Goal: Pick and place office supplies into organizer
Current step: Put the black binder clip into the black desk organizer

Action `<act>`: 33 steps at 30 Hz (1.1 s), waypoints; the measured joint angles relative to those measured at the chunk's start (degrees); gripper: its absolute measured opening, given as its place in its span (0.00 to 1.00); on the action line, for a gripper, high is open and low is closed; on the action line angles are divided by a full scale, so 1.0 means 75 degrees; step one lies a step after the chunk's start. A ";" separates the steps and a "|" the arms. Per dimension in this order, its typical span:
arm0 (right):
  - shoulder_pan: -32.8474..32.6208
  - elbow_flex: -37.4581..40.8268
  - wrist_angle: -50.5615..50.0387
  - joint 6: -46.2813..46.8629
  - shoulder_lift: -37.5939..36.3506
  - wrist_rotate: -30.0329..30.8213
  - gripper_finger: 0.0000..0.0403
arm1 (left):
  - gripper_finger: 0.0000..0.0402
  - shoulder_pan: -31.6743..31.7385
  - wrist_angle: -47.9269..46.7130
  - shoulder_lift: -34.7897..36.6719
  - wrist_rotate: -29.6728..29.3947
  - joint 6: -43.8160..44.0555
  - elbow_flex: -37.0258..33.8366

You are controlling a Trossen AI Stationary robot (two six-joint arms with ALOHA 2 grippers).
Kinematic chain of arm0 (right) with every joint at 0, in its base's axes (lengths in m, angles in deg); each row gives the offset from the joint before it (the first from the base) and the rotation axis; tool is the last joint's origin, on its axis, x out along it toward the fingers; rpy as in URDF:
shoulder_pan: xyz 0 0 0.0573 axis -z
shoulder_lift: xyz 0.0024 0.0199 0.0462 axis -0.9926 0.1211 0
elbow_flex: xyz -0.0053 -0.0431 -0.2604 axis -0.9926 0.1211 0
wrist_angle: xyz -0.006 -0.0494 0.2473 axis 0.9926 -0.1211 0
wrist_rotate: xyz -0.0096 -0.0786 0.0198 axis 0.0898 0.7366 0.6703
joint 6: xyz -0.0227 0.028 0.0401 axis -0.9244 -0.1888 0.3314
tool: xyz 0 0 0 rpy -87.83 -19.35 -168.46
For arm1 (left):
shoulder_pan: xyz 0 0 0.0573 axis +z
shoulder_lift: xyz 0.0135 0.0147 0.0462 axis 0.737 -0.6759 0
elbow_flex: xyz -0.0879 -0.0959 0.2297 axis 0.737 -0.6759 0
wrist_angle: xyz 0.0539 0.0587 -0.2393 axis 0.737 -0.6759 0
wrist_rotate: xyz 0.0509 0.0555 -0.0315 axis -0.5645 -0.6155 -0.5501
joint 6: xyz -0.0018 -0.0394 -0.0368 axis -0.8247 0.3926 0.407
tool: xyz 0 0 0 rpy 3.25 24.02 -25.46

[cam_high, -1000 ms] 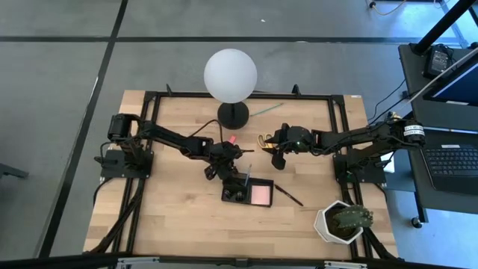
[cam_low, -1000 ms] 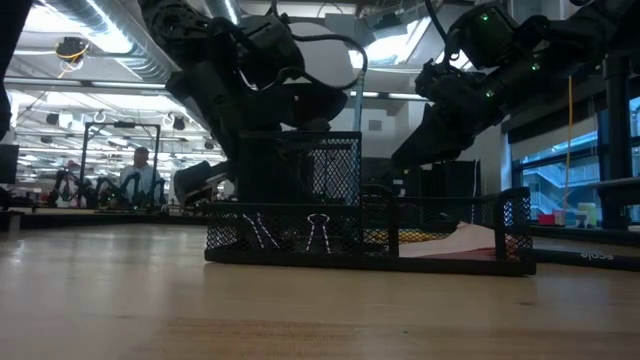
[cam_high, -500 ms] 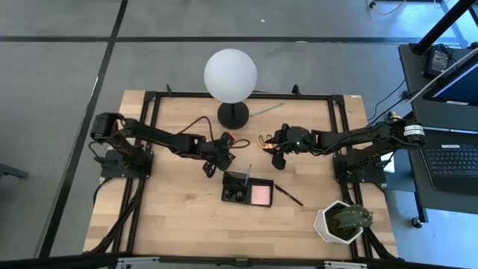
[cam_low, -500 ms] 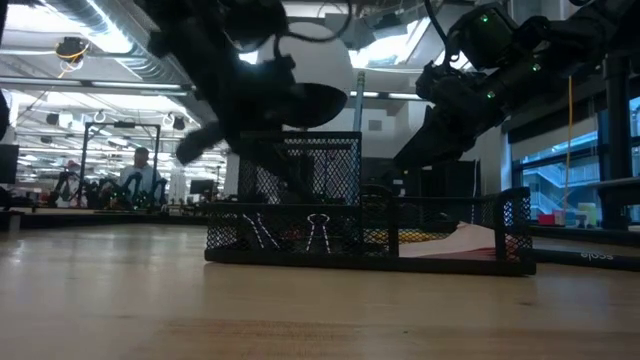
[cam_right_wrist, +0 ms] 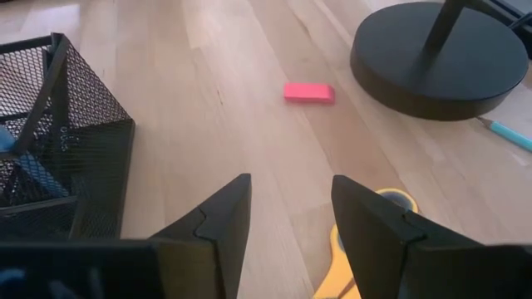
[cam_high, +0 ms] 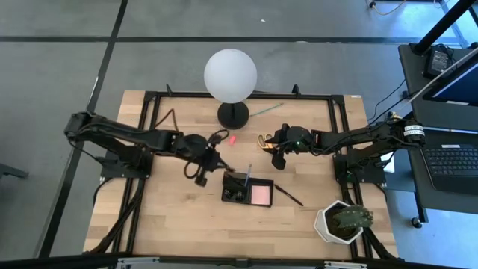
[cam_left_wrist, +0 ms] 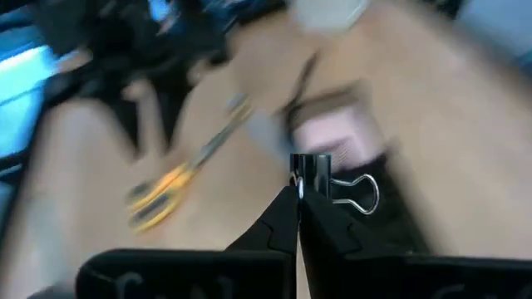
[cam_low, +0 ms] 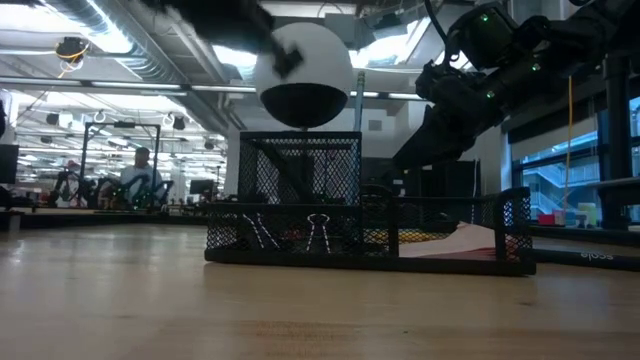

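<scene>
The left end effector [cam_left_wrist: 297, 193] pinches a light, stiff binder clip [cam_left_wrist: 332, 184] by one wire handle; the right end effector [cam_right_wrist: 287, 218] hovers open above the scissors [cam_right_wrist: 366, 249].

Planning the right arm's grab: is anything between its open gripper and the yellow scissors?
Nothing visible. The right gripper is open over the scissors, only bare wood between them. The pink eraser and lamp base lie farther on. The left gripper, shut on a binder clip, is clear.
</scene>
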 joint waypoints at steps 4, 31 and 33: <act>0.0000 0.0000 -0.0017 0.0002 0.0000 0.0001 0.42 | 0.00 -0.0533 0.0322 0.0013 0.0865 0.0470 0.0006; -0.0009 0.0000 -0.0041 0.0233 0.0000 0.0001 0.42 | 0.01 -0.2036 0.0739 -0.2996 -0.1761 0.1292 0.0006; -0.0009 0.0000 -0.0041 0.0236 0.0000 0.0000 0.42 | 0.01 -0.2023 0.0737 -0.3086 -0.1775 0.1291 0.0006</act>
